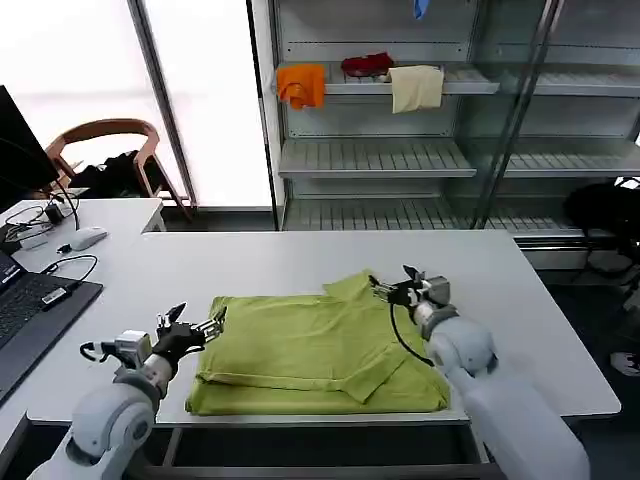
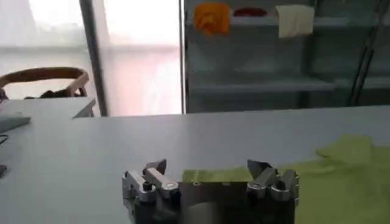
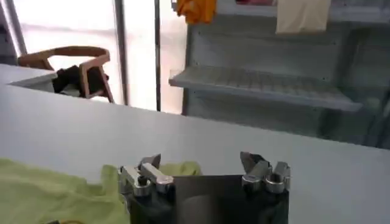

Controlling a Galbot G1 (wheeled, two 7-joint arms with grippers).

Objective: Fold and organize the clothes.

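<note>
The clothes (image 1: 310,350), one lime yellow-green T-shirt, lie partly folded into a rough rectangle on the white table (image 1: 250,265); a sleeve pokes out at the far edge. My left gripper (image 1: 205,326) hovers open at the shirt's left far corner, holding nothing. My right gripper (image 1: 386,291) stands open by the sleeve at the shirt's right far side, also holding nothing. In the left wrist view my left gripper (image 2: 207,167) is spread wide above the shirt (image 2: 347,182). The right wrist view shows my right gripper (image 3: 200,161) open, with the shirt (image 3: 42,195) beside it.
A laptop (image 1: 30,310), a mouse (image 1: 88,237) and cables lie on the left desk, with a wooden chair (image 1: 105,135) behind. The shelf beyond the table holds an orange cloth (image 1: 301,85), a red cloth (image 1: 367,65) and a cream cloth (image 1: 416,87).
</note>
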